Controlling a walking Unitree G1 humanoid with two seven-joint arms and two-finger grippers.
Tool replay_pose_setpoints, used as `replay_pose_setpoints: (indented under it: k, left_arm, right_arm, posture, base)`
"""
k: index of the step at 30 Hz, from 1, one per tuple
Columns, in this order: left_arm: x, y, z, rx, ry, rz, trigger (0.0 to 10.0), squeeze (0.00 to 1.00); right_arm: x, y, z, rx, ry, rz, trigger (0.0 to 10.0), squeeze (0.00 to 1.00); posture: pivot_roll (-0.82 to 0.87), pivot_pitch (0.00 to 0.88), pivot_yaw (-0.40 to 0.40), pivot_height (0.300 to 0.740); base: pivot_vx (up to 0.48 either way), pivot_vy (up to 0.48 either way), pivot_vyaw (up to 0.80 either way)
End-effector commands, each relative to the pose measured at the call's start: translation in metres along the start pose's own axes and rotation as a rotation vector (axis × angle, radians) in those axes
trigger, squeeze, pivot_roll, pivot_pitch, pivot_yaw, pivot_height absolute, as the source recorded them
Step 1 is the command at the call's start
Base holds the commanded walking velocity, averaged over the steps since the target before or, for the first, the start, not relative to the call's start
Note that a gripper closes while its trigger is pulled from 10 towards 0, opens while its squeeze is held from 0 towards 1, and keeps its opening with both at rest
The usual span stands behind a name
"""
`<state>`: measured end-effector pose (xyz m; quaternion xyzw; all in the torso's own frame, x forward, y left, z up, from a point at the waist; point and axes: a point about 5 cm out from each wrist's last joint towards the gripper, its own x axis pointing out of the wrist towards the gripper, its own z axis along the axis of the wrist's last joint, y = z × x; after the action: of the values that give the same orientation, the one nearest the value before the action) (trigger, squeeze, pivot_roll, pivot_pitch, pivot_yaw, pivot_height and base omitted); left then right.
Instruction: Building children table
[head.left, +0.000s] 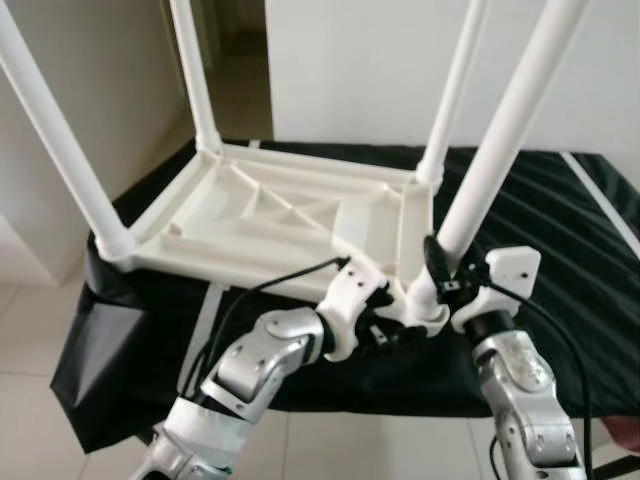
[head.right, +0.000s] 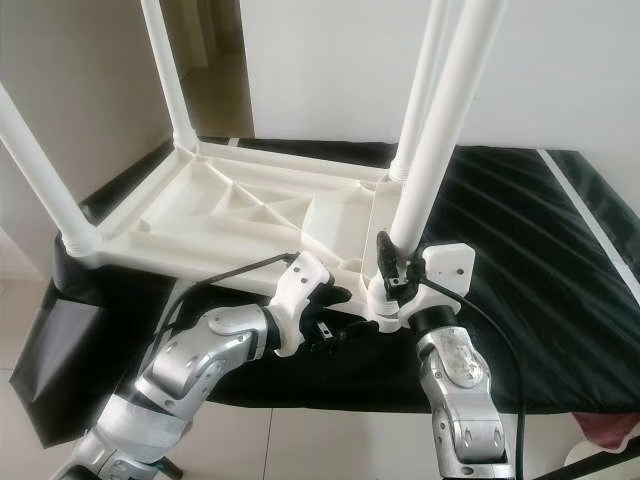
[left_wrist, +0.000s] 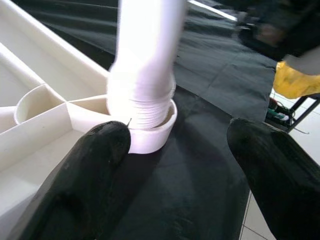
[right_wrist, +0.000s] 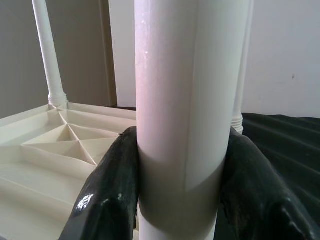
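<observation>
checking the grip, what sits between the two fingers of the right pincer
The near white table leg stands between them: the right pincer is clamped on it, one black finger pressed on each side. The right wrist view shows this best.

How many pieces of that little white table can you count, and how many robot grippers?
White table legs: 4, the near one clamped by the right gripper.
White tabletop, upside down: 1.
Grippers: 2, the left gripper open at the leg's socket.
Total: 7.
</observation>
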<state>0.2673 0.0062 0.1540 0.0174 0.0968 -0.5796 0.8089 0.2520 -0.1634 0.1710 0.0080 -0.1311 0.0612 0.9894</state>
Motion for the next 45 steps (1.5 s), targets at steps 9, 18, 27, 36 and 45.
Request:
replay_pose_setpoints:
  k: [9,18,27,36,45]
  left_arm:
    - [0.001,-0.003,0.006,0.014,-0.003,-0.060,10.0,0.00]
    - [0.000,-0.003,0.006,0.016,-0.001,-0.060,10.0,0.00]
    - [-0.001,-0.002,0.007,0.016,0.000,-0.055,10.0,0.00]
    - [-0.001,-0.003,0.008,0.016,0.000,-0.058,10.0,0.00]
    - [-0.001,-0.002,0.009,0.017,0.001,-0.057,10.0,0.00]
  right_arm:
    - [-0.009,-0.002,-0.018,-0.016,0.099,-0.010,10.0,0.00]
    - [-0.010,-0.003,-0.018,-0.061,0.095,0.020,10.0,0.00]
    - [-0.016,0.001,-0.021,-0.121,0.104,0.119,10.0,0.00]
    - [-0.023,-0.005,-0.027,-0.062,0.143,0.134,10.0,0.00]
    - [-0.010,-0.015,-0.033,0.126,0.274,0.004,10.0,0.00]
  posture:
    - [0.00,0.000,-0.015,0.740]
    - [0.01,0.000,-0.013,0.740]
    - [0.01,0.000,-0.010,0.740]
    - [0.01,0.000,-0.007,0.740]
    - [0.01,0.000,-0.006,0.740]
  base:
    - [0.000,0.000,0.00]
    - [0.000,0.000,0.00]
    - [0.000,0.000,0.00]
    - [0.000,0.000,0.00]
    - [0.000,0.000,0.00]
